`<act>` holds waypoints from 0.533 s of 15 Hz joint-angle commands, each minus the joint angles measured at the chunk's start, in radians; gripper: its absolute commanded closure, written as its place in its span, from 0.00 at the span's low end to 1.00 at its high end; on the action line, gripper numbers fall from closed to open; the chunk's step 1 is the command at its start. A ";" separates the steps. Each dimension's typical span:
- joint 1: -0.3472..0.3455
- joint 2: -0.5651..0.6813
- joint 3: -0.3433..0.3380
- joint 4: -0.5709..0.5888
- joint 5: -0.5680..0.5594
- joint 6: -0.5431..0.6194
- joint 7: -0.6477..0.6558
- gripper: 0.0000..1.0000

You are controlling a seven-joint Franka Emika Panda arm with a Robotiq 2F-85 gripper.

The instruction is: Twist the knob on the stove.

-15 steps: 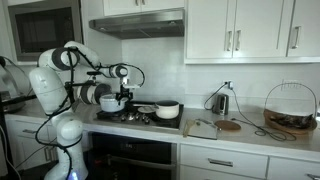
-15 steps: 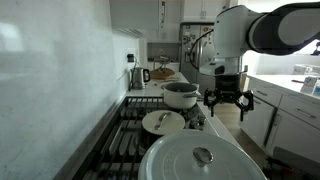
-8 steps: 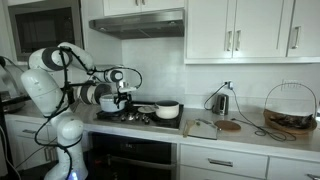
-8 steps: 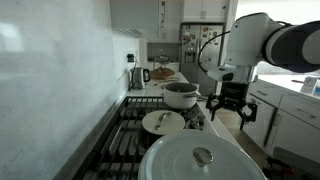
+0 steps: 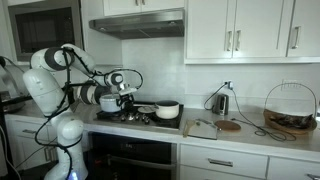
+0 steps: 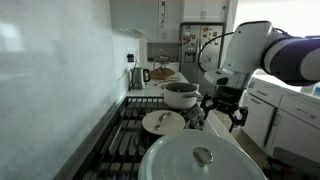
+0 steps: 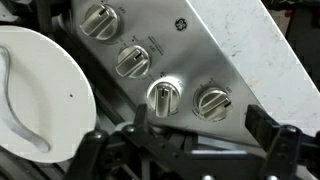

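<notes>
The stove is a black gas cooktop with dark grates, seen in both exterior views. Its steel control strip carries several round metal knobs in the wrist view; the nearest are one knob and another just above my jaws. My gripper is open, its dark fingers spread wide below these knobs without touching them. It hangs over the stove's front edge in both exterior views.
A white lid and a large pot with a pale lid sit on the grates, with a pot behind. A kettle, a cutting board and a wire basket stand on the counter.
The gripper has dropped lower and moved in toward the stove's front edge and knob strip, staying open.
</notes>
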 commanded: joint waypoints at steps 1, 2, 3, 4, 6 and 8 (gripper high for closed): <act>0.005 0.057 0.001 0.017 -0.056 0.060 0.075 0.00; 0.001 0.074 0.003 0.020 -0.075 0.079 0.094 0.00; 0.000 0.093 0.003 0.026 -0.085 0.092 0.107 0.00; 0.000 0.109 0.002 0.031 -0.093 0.103 0.122 0.00; 0.000 0.141 0.001 0.044 -0.103 0.124 0.149 0.00; -0.001 0.170 0.000 0.058 -0.103 0.144 0.165 0.00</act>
